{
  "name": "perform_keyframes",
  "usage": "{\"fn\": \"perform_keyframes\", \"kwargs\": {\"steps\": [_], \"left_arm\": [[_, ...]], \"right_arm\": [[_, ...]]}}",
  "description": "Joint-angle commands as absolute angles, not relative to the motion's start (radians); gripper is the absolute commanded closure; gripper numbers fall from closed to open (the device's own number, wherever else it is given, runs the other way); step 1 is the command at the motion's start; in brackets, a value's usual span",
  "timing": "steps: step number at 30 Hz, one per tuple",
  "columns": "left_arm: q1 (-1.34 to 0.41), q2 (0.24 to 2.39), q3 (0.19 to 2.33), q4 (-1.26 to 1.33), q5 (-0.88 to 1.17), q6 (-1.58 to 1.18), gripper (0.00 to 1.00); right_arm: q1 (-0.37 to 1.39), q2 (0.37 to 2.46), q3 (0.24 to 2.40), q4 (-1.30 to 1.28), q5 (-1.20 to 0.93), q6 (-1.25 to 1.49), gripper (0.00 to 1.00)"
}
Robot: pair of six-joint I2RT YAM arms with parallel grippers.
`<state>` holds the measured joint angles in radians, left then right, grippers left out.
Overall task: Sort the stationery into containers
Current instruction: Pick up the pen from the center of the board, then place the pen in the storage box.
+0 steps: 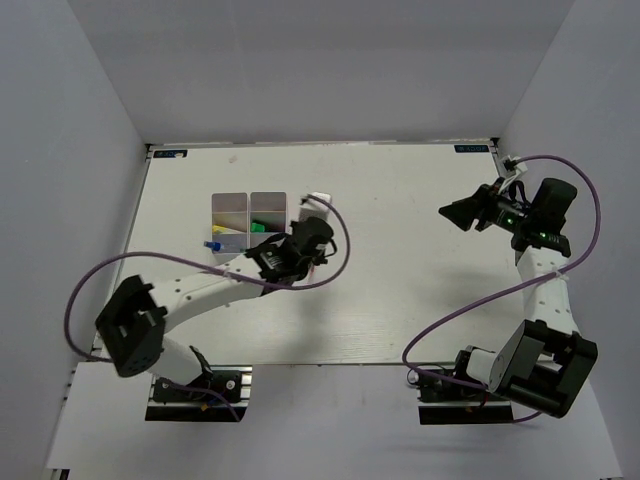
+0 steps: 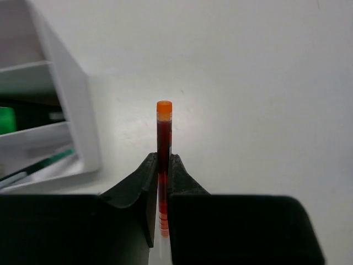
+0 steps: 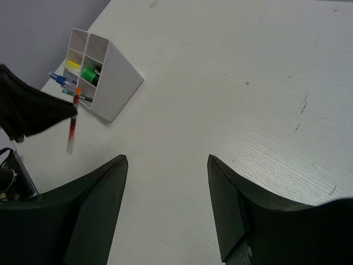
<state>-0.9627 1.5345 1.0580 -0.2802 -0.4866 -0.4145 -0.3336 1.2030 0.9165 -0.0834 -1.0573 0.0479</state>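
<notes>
My left gripper [image 2: 164, 157] is shut on a thin pen [image 2: 164, 138] with a red barrel and an orange end, held off the table just right of the containers [image 2: 71, 110]. The right wrist view shows that same pen [image 3: 71, 121] hanging from the left gripper [image 3: 38, 113] beside the white divided tray [image 3: 118, 74]. A green highlighter [image 3: 88, 73], a yellow item [image 3: 71, 64] and a blue-capped tube [image 3: 58, 78] sit in the tray's compartments. My right gripper [image 3: 168, 160] is open and holds nothing, above the bare table far to the right [image 1: 458, 212].
The containers [image 1: 250, 215] stand left of centre on the white table, with the left gripper [image 1: 310, 228] at their right side. Grey walls enclose the table on three sides. Purple cables loop from both arms.
</notes>
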Motion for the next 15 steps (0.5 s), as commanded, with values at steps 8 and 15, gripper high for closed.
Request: {"fn": "perform_keyframes", "kwargs": {"steps": [8,15], "left_arm": [[-0.874,1.275,0.799,0.357,-0.799,-0.187,1.0],[-0.787,1.266,0.75,0.511,-0.523,-0.012,1.0]], "right_arm": [[-0.336,1.161,0.89,-0.031,-1.152,0.041,0.34],[-0.336,1.161,0.87,-0.051,-1.157,0.005,0.34]]}}
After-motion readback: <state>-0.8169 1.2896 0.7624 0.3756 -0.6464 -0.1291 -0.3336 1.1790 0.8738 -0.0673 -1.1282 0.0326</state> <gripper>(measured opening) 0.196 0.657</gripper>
